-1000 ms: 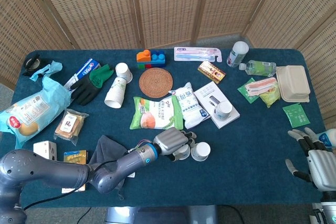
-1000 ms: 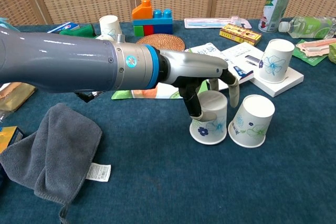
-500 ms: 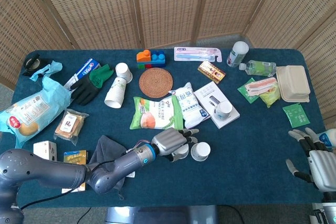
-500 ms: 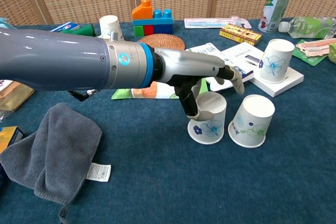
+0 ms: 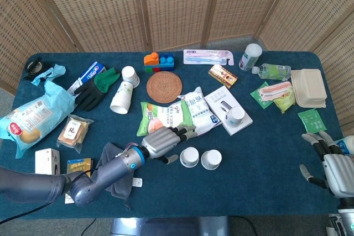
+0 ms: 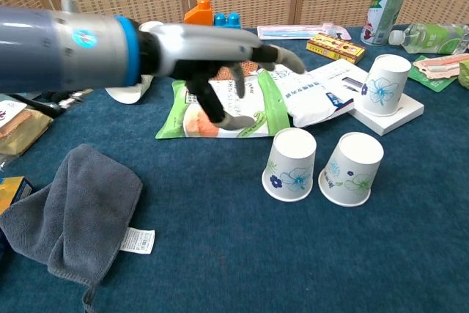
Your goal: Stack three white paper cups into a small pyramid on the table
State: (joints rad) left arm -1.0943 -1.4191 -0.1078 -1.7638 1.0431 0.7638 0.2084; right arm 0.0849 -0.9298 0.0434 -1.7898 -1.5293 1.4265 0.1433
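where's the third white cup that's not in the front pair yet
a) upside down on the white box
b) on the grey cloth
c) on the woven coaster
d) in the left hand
a: the third cup stands inverted on the white box, behind the two cups side by side; the left hand holds nothing.

Bare cloth right of left hand fingers up to cup pair; snack bag directly beneath

A crumpled grey cloth lies at the near left of the blue tabletop. A green snack packet lies flat mid-table, a round woven rattan coaster beyond it, near colourful toy blocks.
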